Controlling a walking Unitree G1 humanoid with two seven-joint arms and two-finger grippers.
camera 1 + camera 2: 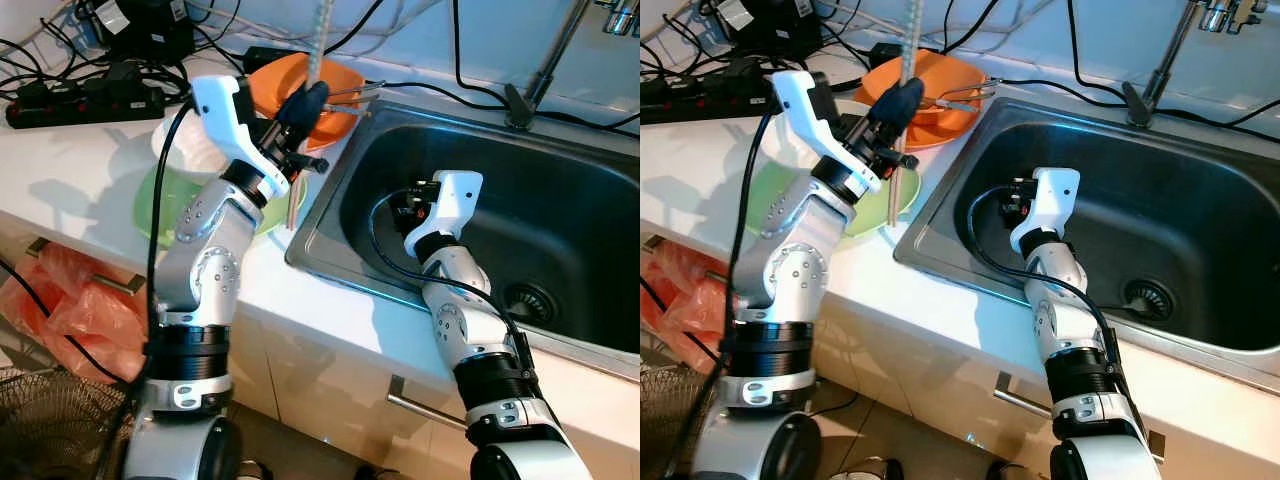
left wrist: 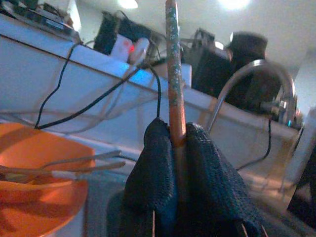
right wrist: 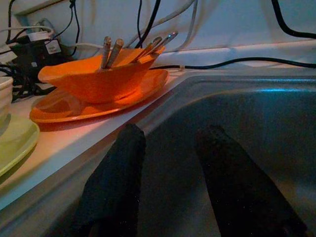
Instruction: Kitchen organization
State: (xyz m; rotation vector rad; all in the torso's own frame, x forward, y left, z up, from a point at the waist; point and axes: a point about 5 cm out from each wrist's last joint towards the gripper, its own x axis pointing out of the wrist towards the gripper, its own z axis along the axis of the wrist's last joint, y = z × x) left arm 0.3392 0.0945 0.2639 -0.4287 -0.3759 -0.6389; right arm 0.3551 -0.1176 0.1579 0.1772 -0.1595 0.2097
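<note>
1. Nearest to you, the right arm reaches into the sink [image 1: 560, 215]; the right gripper [image 3: 168, 182] hangs just inside the basin near the counter-side wall, fingers apart and holding nothing.
2. Your left gripper [image 2: 180, 163] is clamped on a pair of chopsticks, held upright above the counter edge between the sink and the orange bowl [image 1: 300, 85].
3. That bowl sits on an orange plate [image 3: 98, 106] behind the sink corner and already holds other utensils [image 3: 111, 52], so it looks like the place for these.
4. To do this well, carry the chopsticks over the bowl first, then tilt them so their lower ends go in beside the others.
5. Watch the green plate [image 1: 770, 205] and white bowl [image 1: 185, 150] under the left arm; keep your elbow clear of them.
6. Release only once the tips rest inside the bowl, or the sticks may roll off into the sink.
</note>
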